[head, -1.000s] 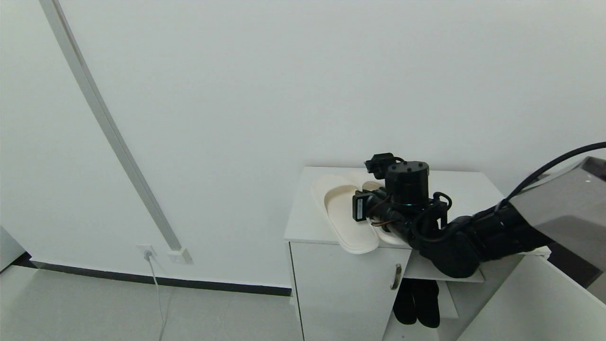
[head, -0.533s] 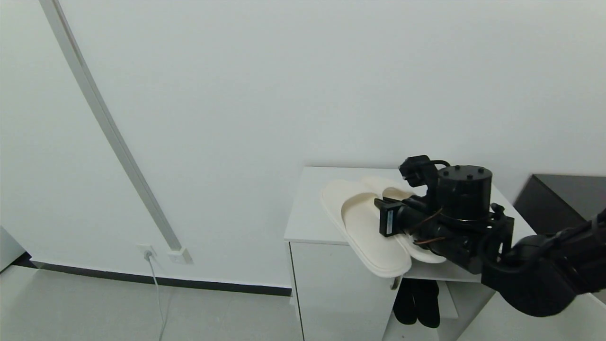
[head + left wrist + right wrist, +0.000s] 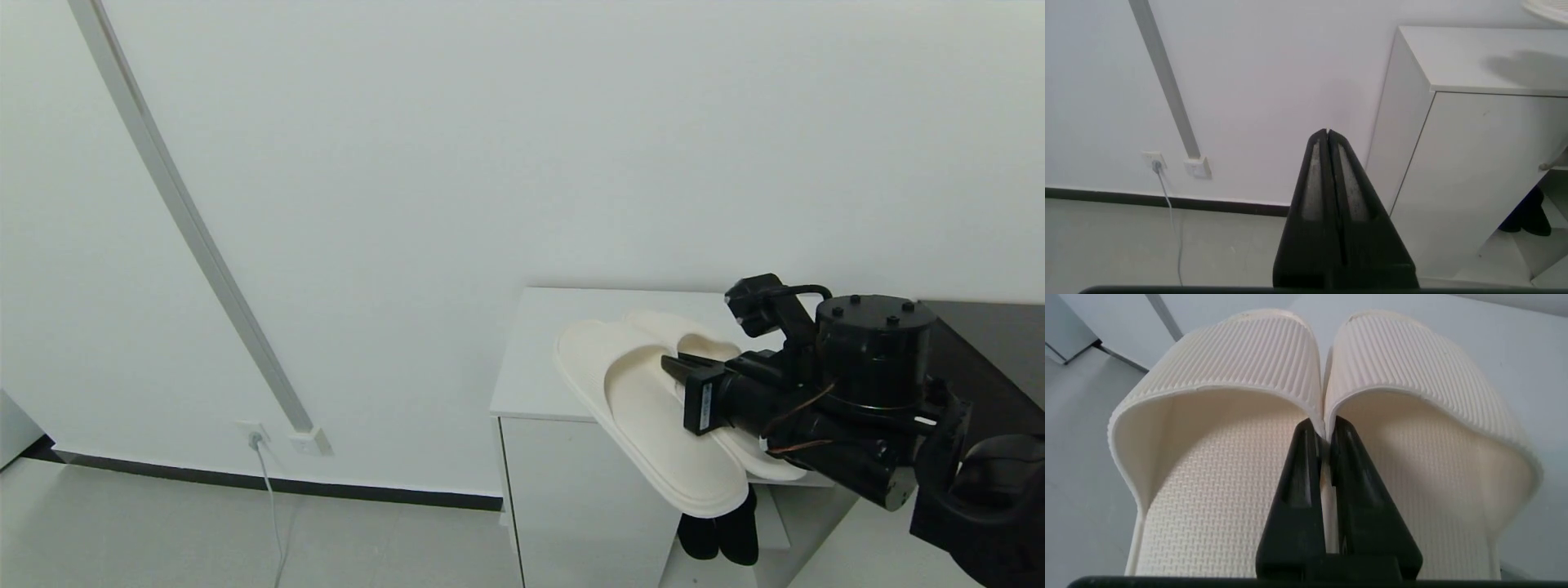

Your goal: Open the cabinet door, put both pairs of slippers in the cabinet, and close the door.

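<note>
At the near edge of the cabinet (image 3: 581,498) top, your right pincer (image 3: 674,369) is clamped tight on the white slippers (image 3: 645,408). Its fingers pinch the two inner side walls together, as the right wrist view confirms. The pair is held tilted, with the toes toward the far wall over the cabinet top and the heels hanging out past the near edge.

One second ago the pair lay on the top with only the heels overhanging. Since then the arm has drawn it nearer and to the right, and the heels now cover the door handle that showed earlier.

Black slippers (image 3: 722,531) stand in the open lower compartment, below the white heels.

Your left pincer (image 3: 1328,167) is fully closed and holds nothing. It is outside the head view, facing the bare wall between the socket (image 3: 1154,161) and the cabinet.
</note>
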Robot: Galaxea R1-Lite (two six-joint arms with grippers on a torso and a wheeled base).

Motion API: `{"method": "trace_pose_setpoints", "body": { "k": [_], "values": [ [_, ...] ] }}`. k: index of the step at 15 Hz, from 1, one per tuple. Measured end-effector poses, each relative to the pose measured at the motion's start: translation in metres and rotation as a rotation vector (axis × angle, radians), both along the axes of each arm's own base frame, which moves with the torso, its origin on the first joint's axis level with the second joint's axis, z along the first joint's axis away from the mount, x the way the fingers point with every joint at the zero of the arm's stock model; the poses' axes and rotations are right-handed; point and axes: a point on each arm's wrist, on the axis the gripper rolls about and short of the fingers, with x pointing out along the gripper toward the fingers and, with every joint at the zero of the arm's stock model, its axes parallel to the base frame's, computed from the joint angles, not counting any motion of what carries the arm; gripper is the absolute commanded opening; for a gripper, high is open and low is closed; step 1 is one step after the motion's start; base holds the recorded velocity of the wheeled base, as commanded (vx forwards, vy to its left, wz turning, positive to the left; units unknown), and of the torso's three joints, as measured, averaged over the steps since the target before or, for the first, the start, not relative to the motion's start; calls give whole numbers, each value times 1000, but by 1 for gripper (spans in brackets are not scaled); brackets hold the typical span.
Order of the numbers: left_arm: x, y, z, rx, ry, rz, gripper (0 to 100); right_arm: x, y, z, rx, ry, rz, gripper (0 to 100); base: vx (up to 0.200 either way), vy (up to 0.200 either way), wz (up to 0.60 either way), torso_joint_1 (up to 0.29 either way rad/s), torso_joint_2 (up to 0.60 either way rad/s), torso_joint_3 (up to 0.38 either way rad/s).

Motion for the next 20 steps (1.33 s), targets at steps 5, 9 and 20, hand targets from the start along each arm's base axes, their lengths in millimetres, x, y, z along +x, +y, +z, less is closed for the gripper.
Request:
{"method": "trace_pose_setpoints", "body": {
  "k": [5,9,20],
  "values": [
    [0,0,0,0,1,-1,0,-2,1,-1,-4,1,0,0,-120,0,0,8,3,1],
    [0,0,0,0,0,-1,0,-6,3,-3,-12,8,13,0,-200,0,0,0,2,6],
    [0,0,0,0,1,-1,0,-9,3,-7,-23,20,19,0,-91,0,0,2,1,1]
  ]
}}
